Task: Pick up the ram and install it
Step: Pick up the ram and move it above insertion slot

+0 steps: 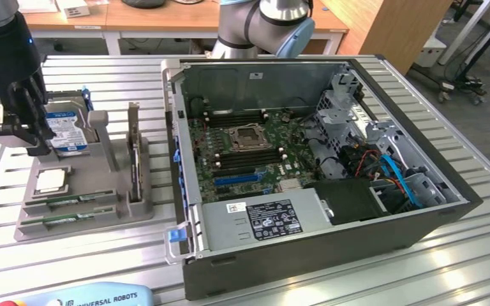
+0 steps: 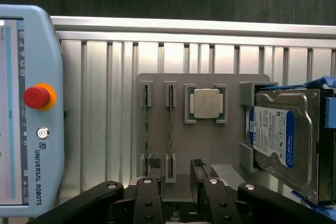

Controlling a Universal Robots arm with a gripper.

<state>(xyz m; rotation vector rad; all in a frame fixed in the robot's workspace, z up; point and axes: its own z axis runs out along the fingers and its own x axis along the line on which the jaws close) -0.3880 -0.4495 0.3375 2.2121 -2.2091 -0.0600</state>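
Two ram sticks stand on edge in slots of the grey fixture [image 2: 210,145]: one ram stick [image 2: 170,129] and a second ram stick [image 2: 146,129] beside it. In the exterior view they lie at the fixture's near end, one ram stick [image 1: 68,203] behind the other [image 1: 59,220]. My gripper [image 2: 175,165] is open and holds nothing; its black fingertips [image 2: 154,162] stand on either side of the line of the first stick, above the fixture. In the exterior view the gripper [image 1: 30,148] hangs over the fixture's far left, in front of the hard drive.
The fixture also holds a square silver processor [image 2: 206,103] and a hard drive [image 2: 278,137] with a blue-white label. The open computer case [image 1: 415,223] lies to the exterior view's right, motherboard [image 1: 245,143] exposed. A teach pendant [image 2: 29,114] lies beside the fixture.
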